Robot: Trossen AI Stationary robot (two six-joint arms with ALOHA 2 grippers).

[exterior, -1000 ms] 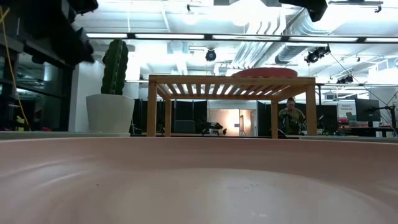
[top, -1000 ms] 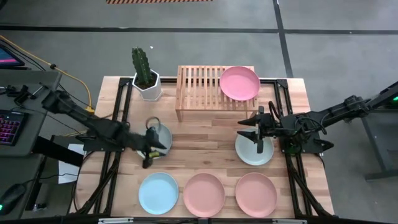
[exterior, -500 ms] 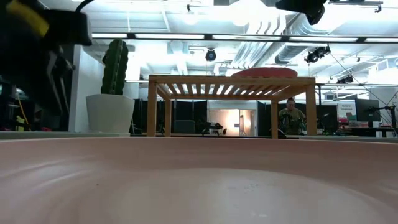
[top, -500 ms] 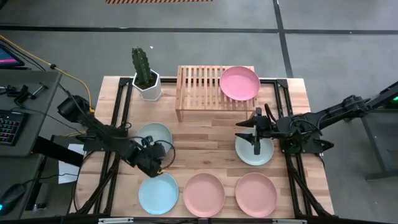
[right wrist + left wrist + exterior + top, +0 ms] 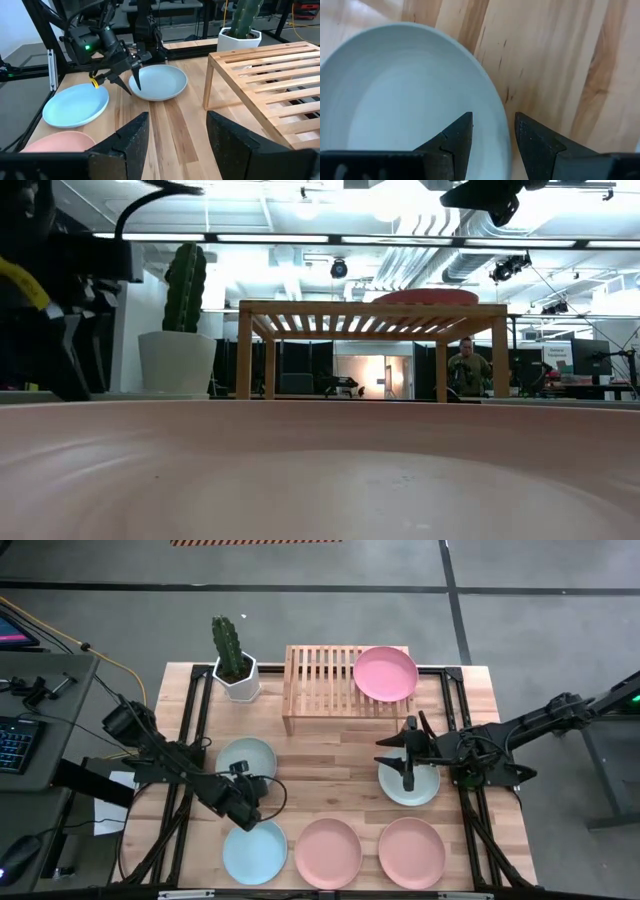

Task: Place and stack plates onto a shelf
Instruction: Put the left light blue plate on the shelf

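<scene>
Plates first: you have 1 pink plate (image 5: 386, 673) lying on the right half of the wooden shelf (image 5: 318, 685), and 5 others on the table (image 5: 335, 755). A mint plate (image 5: 247, 755) lies left of centre, another mint plate (image 5: 409, 783) lies under your right gripper (image 5: 408, 752), and the front row holds a light blue plate (image 5: 255, 852) and 2 pink plates (image 5: 328, 853) (image 5: 411, 853). Your left gripper (image 5: 243, 812) hangs just above the near rim of the left mint plate, fingers spread with the rim between them, grasping nothing. Your right gripper hovers over its mint plate, fingers apart and empty. A cactus pot (image 5: 238, 677) stands left of the shelf.
</scene>
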